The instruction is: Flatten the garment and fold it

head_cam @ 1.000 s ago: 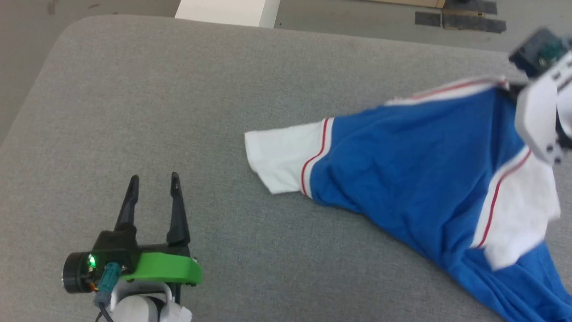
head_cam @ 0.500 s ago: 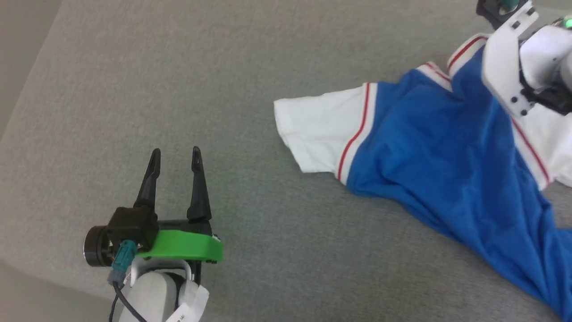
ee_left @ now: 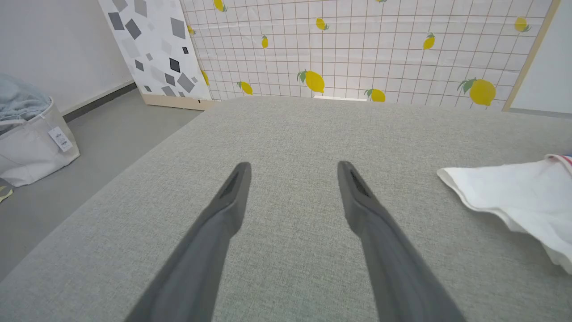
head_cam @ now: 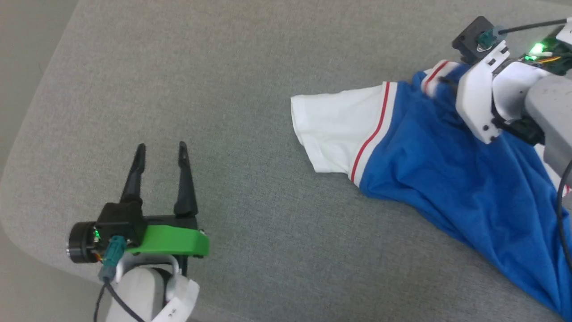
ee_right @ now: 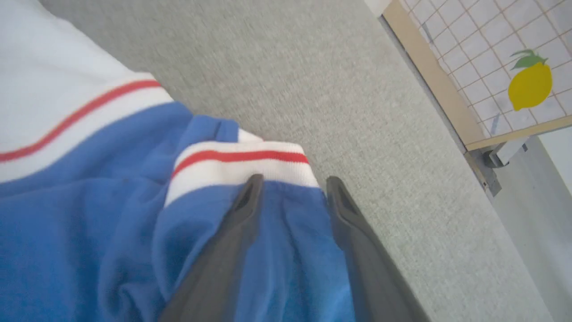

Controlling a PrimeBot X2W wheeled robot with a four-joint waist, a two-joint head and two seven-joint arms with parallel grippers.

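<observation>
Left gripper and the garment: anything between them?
Just bare grey surface between the left gripper and the garment; seen in the head view.

Desk [head_cam: 250, 67]: grey woven fabric cover, rounded corner at near left, seamless. Floor [ee_left: 111, 120]: plain grey, smooth; reads beige-grey beside desk in head view. Wall [ee_left: 53, 44] at left: white, dark skirting [ee_left: 98, 100] along base. Behind desk: screen panel [ee_left: 357, 44], white grid with yellow lemons, pale wooden frame [ee_right: 429, 76], metal foot [ee_right: 491, 161] on floor. Next to it, second panel [ee_left: 152, 44], white with scattered grey and black shapes. Fabric bin [ee_left: 31, 143] by wall, tag hanging, light-blue cloth [ee_left: 18, 100] inside. Light even, soft.
</observation>
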